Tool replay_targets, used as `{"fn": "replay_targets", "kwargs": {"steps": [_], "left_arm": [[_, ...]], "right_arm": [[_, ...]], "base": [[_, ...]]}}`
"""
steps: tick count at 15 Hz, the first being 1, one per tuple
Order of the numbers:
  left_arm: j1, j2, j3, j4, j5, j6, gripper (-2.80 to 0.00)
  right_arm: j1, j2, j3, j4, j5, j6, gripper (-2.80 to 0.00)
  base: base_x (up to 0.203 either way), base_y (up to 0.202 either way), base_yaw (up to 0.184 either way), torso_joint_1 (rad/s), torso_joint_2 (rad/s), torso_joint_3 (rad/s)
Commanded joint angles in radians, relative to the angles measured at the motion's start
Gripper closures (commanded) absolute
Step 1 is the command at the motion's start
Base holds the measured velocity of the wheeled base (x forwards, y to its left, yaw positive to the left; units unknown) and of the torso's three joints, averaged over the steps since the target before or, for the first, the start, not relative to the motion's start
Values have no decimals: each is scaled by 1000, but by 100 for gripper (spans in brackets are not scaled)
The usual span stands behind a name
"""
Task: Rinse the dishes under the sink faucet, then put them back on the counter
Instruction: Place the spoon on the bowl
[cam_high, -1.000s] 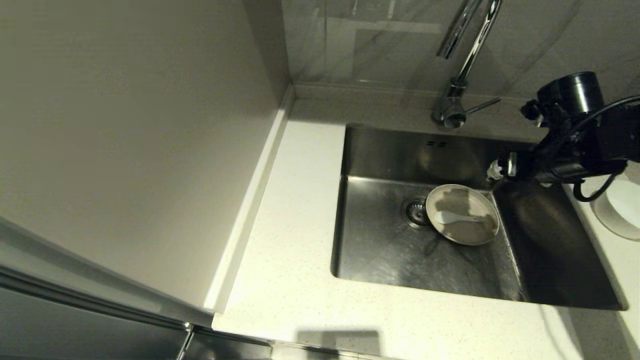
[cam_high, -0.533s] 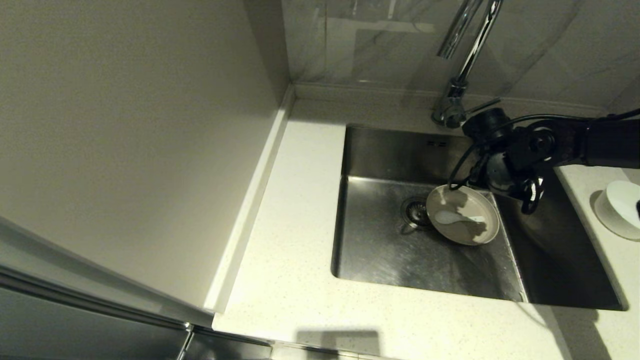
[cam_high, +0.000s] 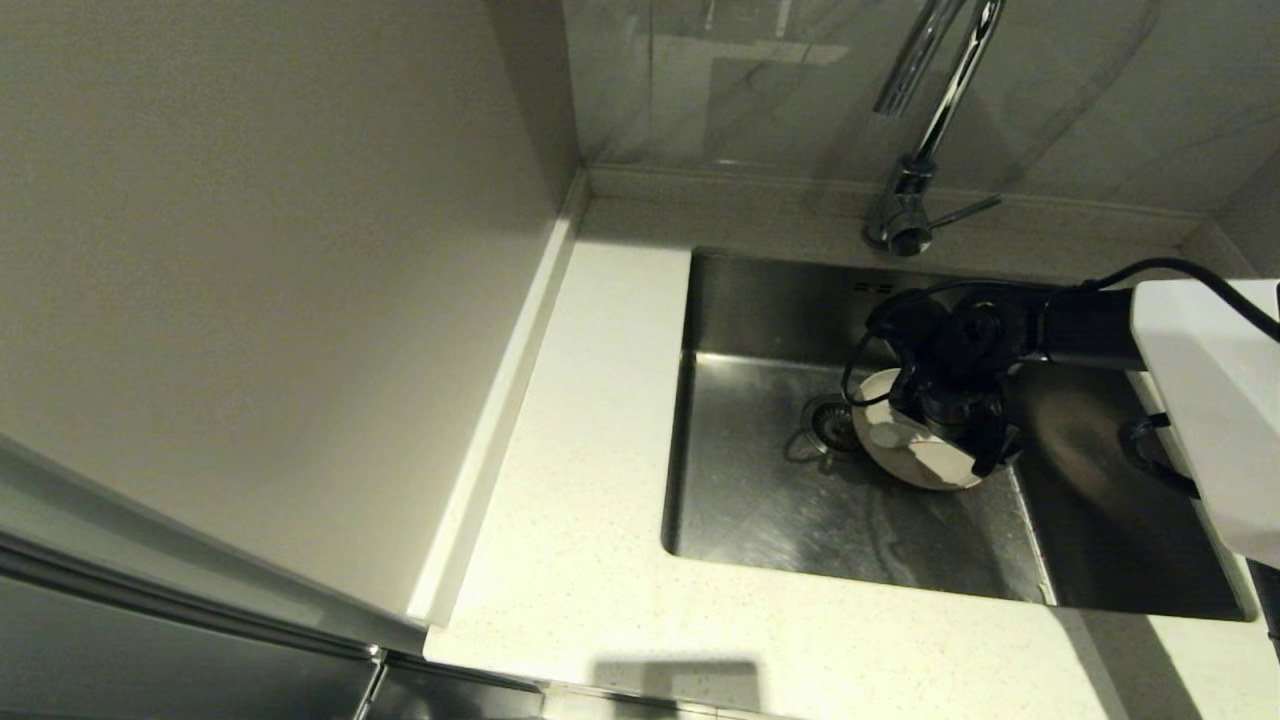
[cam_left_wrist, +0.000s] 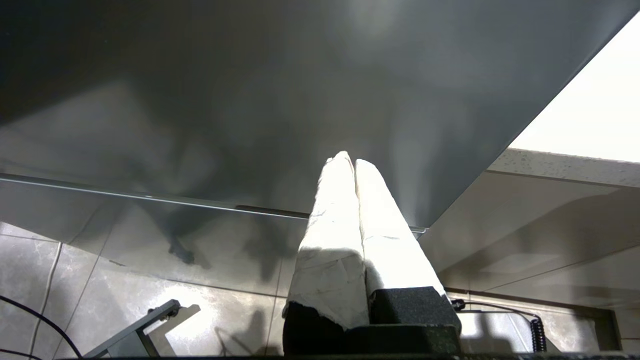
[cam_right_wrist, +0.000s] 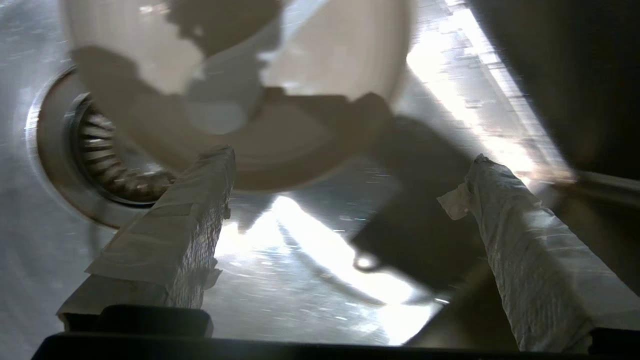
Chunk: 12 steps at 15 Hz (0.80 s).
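The cream plate (cam_high: 935, 475) lies on the floor of the sink (cam_high: 780, 500), right of the drain strainer (cam_high: 828, 422). The white spoon (cam_high: 880, 435) rests in the plate, with only its bowl end showing. My right gripper (cam_high: 940, 435) hangs low over the plate, open. In the right wrist view its gripper (cam_right_wrist: 350, 167) has both taped fingers (cam_right_wrist: 210, 175) spread wide over the steel floor, just short of the plate's rim (cam_right_wrist: 300, 150) and touching nothing. The white bowl is hidden behind my right arm. My left gripper (cam_left_wrist: 349, 160) is shut on nothing, parked below the counter.
The chrome faucet (cam_high: 925, 150) stands behind the sink with its side lever (cam_high: 965, 210) pointing right; no water shows. Speckled counter (cam_high: 600, 450) runs left and in front of the sink. A beige wall panel (cam_high: 250, 300) closes the left side.
My right arm has swung left from above the sink's right edge and dropped into the basin over the plate. Its white forearm now covers the bowl on the right counter.
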Motion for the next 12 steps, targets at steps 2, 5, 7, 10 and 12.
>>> {"fn": "replay_targets", "kwargs": {"steps": [2, 5, 7, 10, 12], "left_arm": [[0, -3, 0, 0, 1, -1, 0], [0, -3, 0, 0, 1, -1, 0], [0, -3, 0, 0, 1, -1, 0], [0, -3, 0, 0, 1, -1, 0], [0, -3, 0, 0, 1, -1, 0]], "right_arm": [[0, 50, -4, -98, 7, -17, -280], [-20, 58, -3, -192, 11, -126, -280], [-38, 50, -3, -200, 11, -174, -280], [-37, 68, -3, -201, 23, -186, -280], [-36, 80, -3, -225, 59, -190, -280]], "base": [[0, 0, 0, 0, 0, 0], [0, 0, 0, 0, 0, 0], [0, 0, 0, 0, 0, 0], [0, 0, 0, 0, 0, 0], [0, 0, 0, 0, 0, 0]]}}
